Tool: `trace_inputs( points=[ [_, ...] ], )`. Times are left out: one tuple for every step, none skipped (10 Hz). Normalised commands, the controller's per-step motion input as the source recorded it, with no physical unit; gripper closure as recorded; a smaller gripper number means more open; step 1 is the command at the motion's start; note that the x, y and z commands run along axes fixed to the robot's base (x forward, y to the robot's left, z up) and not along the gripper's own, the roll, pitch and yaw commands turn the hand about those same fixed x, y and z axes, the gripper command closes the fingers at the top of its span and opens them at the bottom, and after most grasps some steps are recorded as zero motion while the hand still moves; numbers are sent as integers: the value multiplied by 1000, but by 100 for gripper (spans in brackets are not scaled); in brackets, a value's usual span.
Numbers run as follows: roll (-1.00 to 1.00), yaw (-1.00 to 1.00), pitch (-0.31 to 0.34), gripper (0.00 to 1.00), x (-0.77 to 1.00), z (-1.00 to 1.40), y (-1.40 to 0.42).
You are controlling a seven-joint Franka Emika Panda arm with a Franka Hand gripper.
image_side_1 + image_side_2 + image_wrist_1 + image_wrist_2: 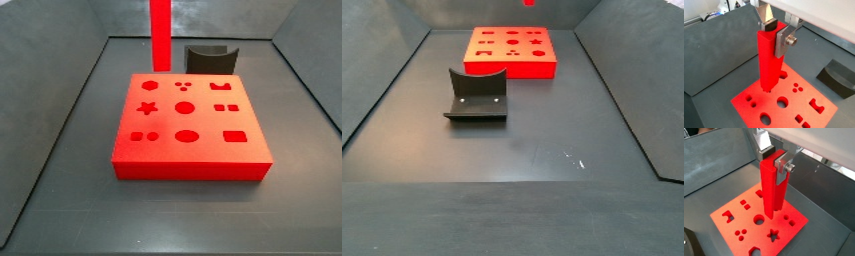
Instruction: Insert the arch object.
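The arch object [769,60], a long smooth bright-red bar, is clamped upright near its top between the 2 flat silver fingers [784,41] of the gripper [773,162]. Its lower end is seen over the flat red board [784,240] with shaped cutouts in both wrist views. Only the bar [160,35], not the gripper, is shown in a side view, beside the dark-grey block [211,59].

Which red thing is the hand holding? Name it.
The arch object, the tall slender upright bar clamped in the hand; the flat red board with cutouts lies on the floor.
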Motion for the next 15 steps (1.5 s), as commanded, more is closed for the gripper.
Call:
trace_inputs(
  points=[
    [0,-171,0,100,23,0,111],
    [-31,-614,-50,100,331,74,177],
    [3,-866,-74,100,289,0,169],
    [29,-886,-71,100,263,0,137],
    [37,-886,-66,100,263,0,134],
    [57,-880,-53,100,269,0,126],
    [63,-874,-51,100,274,0,126],
    [96,-863,-46,100,274,0,114],
    [120,-854,-47,100,263,0,103],
    [134,-854,-44,100,254,0,94],
    [181,-851,-47,100,226,-11,51],
    [211,-829,-39,100,217,-40,43],
    [240,-789,-14,100,220,-86,49],
    [250,-800,0,100,186,-151,34],
    [257,-794,0,100,177,-183,37]
  ],
)
